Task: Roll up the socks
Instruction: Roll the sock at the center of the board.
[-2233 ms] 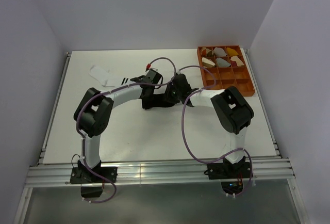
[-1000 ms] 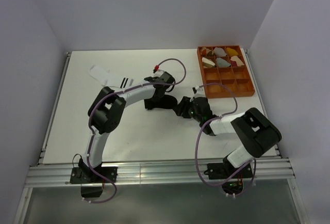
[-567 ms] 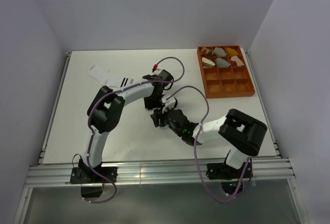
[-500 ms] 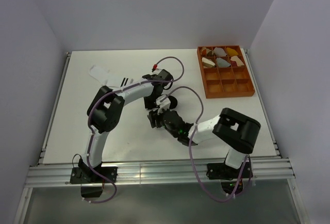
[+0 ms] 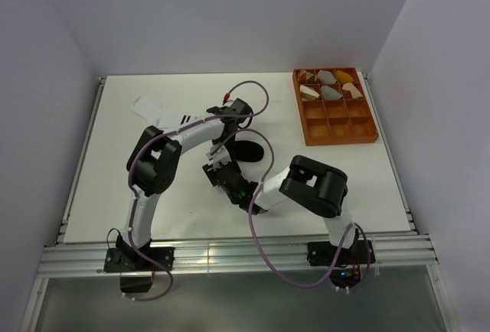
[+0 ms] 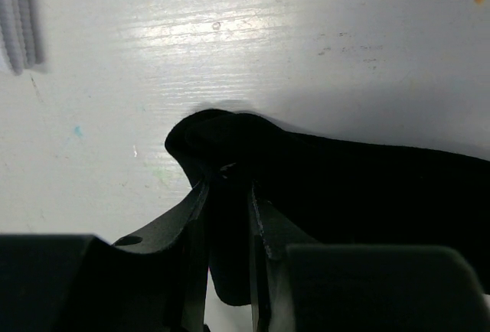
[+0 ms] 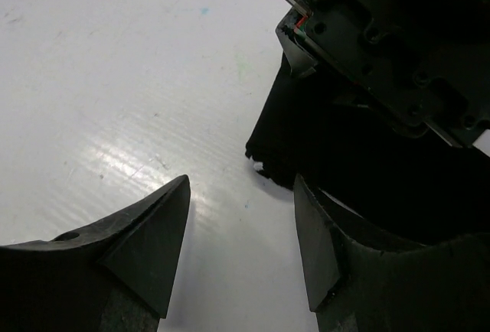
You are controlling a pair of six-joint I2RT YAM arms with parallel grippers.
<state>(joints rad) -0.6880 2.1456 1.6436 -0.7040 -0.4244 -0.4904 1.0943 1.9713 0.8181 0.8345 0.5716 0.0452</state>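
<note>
Two dark fingers of the left gripper [image 6: 227,187] are pinching a fold of the black fabric ankle sock [image 6: 360,187]. The jaws are drawn almost together, and the cloth is bunching into a rounded hump just past the tips. From that pinch the rest of the black sock is trailing off to the gripper's right in its wrist view, lying flat on the white table [image 6: 230,34].

From above, the left gripper [image 5: 223,145] is reaching down at the sock's near-left end, and the sock [image 5: 251,151] is stretching away from it toward the right. The right gripper [image 5: 213,172] is sitting just on the near side of the left one, low over the table [image 5: 344,187].

In its own wrist view the right gripper [image 7: 241,194] is holding its jaws wide apart, with only bare tabletop showing between them and nothing in its grasp. The black sock's edge [image 7: 306,148] is lying just ahead of its right finger, and whether the two are touching cannot be told. The left gripper's black body [image 7: 367,34] is looming over that edge.

The white fabric ankle sock with black cuff stripes [image 5: 150,109] is lying flat, well off to the left gripper's left. The orange compartmented tray [image 5: 338,127] is sitting well apart to both grippers' right, with rolled bundles [image 5: 329,83] filling its far compartments.
</note>
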